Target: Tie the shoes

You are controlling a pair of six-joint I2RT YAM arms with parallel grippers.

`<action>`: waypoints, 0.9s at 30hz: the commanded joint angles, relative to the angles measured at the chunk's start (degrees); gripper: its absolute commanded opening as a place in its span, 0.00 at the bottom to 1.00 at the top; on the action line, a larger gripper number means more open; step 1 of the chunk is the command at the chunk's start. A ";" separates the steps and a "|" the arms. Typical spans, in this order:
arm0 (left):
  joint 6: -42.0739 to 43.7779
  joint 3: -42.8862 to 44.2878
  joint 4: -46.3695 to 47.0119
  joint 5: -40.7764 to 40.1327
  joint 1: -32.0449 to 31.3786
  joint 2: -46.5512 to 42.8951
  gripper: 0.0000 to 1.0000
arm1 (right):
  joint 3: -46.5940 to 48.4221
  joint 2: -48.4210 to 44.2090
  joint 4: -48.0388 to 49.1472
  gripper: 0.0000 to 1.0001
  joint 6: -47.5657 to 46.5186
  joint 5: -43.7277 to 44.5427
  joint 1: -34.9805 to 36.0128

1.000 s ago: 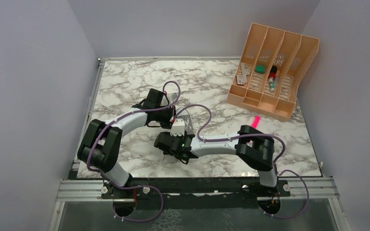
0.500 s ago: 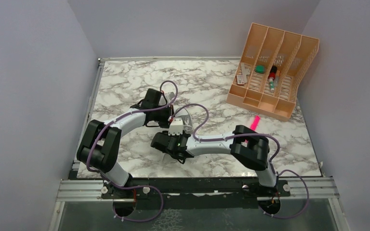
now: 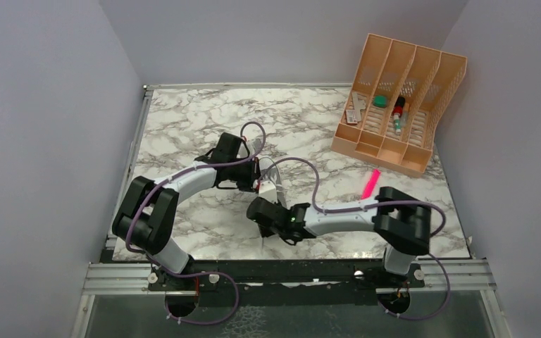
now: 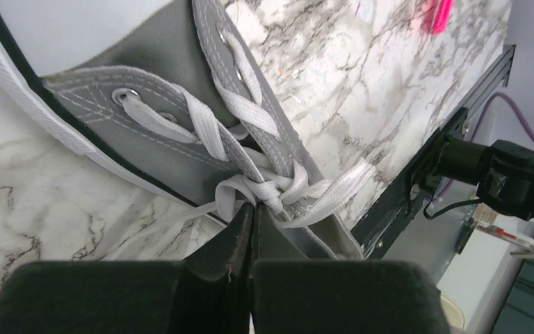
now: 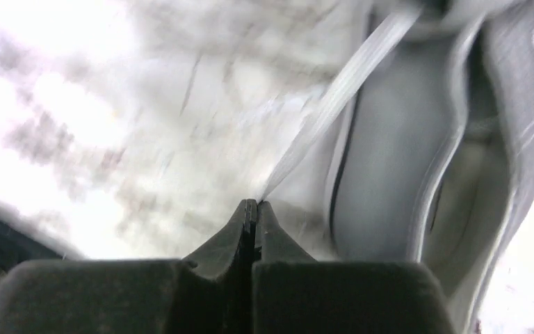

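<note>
The shoe [image 4: 146,132] is a grey canvas sneaker with white laces [image 4: 212,132] and a white sole rim. It fills the left wrist view and is mostly hidden under the arms in the top view [image 3: 275,184]. My left gripper [image 4: 254,207] is shut, its tips pinching lace at the crossed knot near the shoe's opening [image 3: 256,181]. My right gripper [image 5: 256,203] is shut on a lace strand [image 5: 334,104] that runs taut up to the shoe [image 5: 396,174] on its right. In the top view the right gripper [image 3: 263,224] sits just in front of the shoe.
A peach desk organizer [image 3: 398,105] with small items stands at the back right. A pink marker [image 3: 371,184] lies on the marble table near the right arm's elbow. The black front rail [image 3: 289,271] runs along the near edge. Grey walls close in on both sides.
The right gripper has gone from open to shut on the lace strand and shifted right and toward the front edge, its elbow swinging right. The left gripper has hardly moved.
</note>
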 commanded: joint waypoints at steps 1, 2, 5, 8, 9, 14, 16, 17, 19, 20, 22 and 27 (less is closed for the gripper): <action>-1.30 0.29 4.73 2.44 0.76 -3.18 0.00 | -7.91 -12.80 10.78 0.01 -13.24 -19.36 1.61; -1.18 0.01 4.70 2.54 0.80 -3.50 0.00 | -7.76 -14.51 9.48 0.01 -13.87 -20.82 1.31; -0.82 -0.80 4.71 2.79 0.81 -4.44 0.00 | -5.75 -17.94 1.96 0.01 -14.57 -23.05 -0.39; -0.89 -1.68 4.73 2.82 0.80 -5.27 0.00 | -6.94 -21.54 -0.85 0.01 -16.26 -22.56 -2.03; -0.89 -1.97 4.73 2.80 0.80 -5.49 0.00 | -6.74 -22.41 -2.08 0.01 -17.13 -21.64 -2.54; -0.97 -2.45 4.83 2.64 0.85 -6.14 0.00 | -4.33 -25.37 -7.71 0.01 -23.89 -14.90 -5.88; -0.94 -2.51 4.82 2.44 0.84 -6.13 0.00 | -3.35 -26.21 -7.93 0.01 -25.77 -16.14 -9.26; -1.02 -2.49 4.83 2.32 0.81 -6.08 0.00 | -2.88 -26.51 -7.47 0.01 -26.80 -17.08 -11.11; -1.42 -2.45 5.07 2.47 0.80 -5.81 0.00 | -1.12 -25.81 -7.15 0.01 -28.37 -19.43 -14.80; -1.68 -2.44 5.08 2.42 0.80 -5.71 0.00 | -0.01 -24.75 -7.40 0.01 -29.22 -20.20 -16.10; -2.29 -2.42 5.08 2.02 0.80 -5.91 0.00 | 2.54 -22.97 -7.98 0.01 -31.21 -20.84 -17.57; -3.00 -2.45 5.30 1.50 0.79 -6.04 0.00 | 8.18 -18.77 -9.95 0.01 -33.97 -19.71 -19.21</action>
